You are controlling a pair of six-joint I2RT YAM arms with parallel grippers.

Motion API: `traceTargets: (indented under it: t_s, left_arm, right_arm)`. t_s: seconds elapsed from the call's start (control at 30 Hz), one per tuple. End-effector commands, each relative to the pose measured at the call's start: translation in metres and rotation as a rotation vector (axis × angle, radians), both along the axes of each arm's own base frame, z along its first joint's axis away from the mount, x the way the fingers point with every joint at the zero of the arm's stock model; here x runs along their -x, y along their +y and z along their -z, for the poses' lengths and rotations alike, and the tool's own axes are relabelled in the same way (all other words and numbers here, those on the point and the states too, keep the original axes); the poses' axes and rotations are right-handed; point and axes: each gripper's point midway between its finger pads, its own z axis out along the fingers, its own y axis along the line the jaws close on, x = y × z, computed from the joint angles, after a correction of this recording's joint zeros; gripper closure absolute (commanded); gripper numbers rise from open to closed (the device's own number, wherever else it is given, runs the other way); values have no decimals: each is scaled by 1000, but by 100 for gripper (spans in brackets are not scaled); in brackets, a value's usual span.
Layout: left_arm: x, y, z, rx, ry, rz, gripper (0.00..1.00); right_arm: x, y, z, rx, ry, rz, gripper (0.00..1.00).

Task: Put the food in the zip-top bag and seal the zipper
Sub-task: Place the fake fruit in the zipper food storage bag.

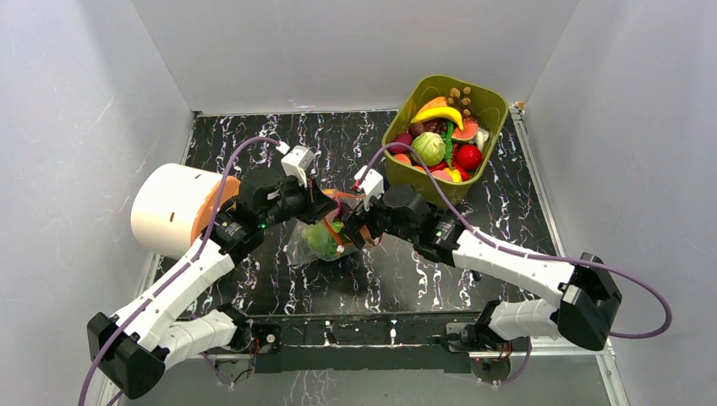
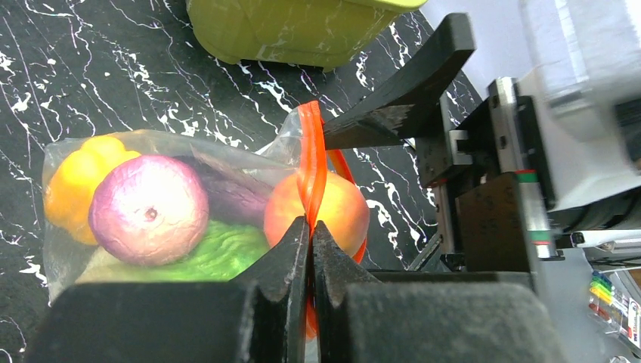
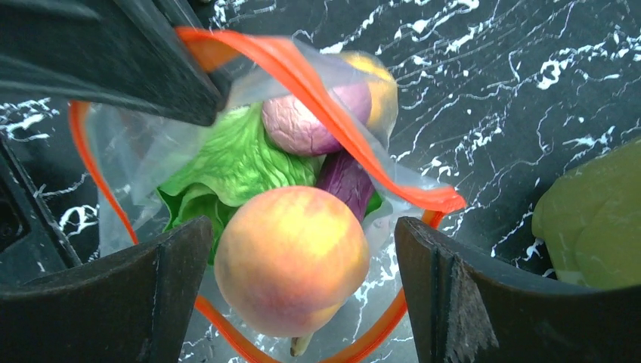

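Black marble-patterned table (image 1: 254, 144) fills the top view. Just left of its centre lies the zip-top bag (image 1: 314, 241), with green showing through the plastic. The left gripper (image 1: 332, 205) and right gripper (image 1: 353, 228) meet over its mouth. An olive-green tub (image 1: 499, 110) at upper right holds more toy food, with a banana (image 1: 437, 113) on top. A white drum (image 1: 169, 207) stands at the left edge.

From the left wrist, the left gripper (image 2: 311, 246) is pinched tight on the orange-red zipper (image 2: 311, 166), which rises upright from between its fingertips. Left of them the bag (image 2: 227, 151) holds a yellow pepper (image 2: 75, 178), a purple onion (image 2: 149, 208), an eggplant (image 2: 234, 198) and a lettuce (image 2: 219, 253). A peach (image 2: 344, 212) sits right behind the strip. One black finger (image 2: 408, 83) of the right gripper crosses the upper right, and the tub (image 2: 287, 30) runs along the top.

From the right wrist, the right gripper (image 3: 302, 227) has its jaws spread wide, one on either side of the peach (image 3: 291, 257). A gap shows on the right; on the left I cannot tell whether it touches. The peach rests inside the loop of the zipper (image 3: 332, 121), whose mouth gapes unsealed. Above it are the lettuce (image 3: 234, 162), onion (image 3: 302, 125), eggplant (image 3: 344, 181) and pepper (image 3: 382, 83). The left gripper's finger (image 3: 113, 60) clamps the strip at upper left.
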Motion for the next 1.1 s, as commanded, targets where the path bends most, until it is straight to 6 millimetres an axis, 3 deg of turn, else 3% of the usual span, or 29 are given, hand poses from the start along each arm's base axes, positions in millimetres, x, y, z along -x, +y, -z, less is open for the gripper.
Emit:
traceTargets:
  t_s: [0.0,0.3,0.57,0.73,0.87,1.07]
  left_arm:
    - [2,1,-16,32,-57,2,100]
    - [1,2,-20,37,-63,-10,100]
    - [-1,2,-22,41,-66,-17,100]
    - [-2,2,-21,42,-74,-18,100]
    - [-4,3,-15,30,-76,-28,100]
    - [0,1,-17,28,-105,18,100]
  right_arm:
    - [0,8,-57,-93,-71,-28,10]
    - [8,4,-74,-114,-33,-26,20]
    - [4,-24,-86,-112,-37,105,28]
    - [-17,-45,-104,-196,-1,339,37]
    - [-38,-55,-117,-200,6,398,40]
    - [-97,-87,-121,-150,-3,512,40]
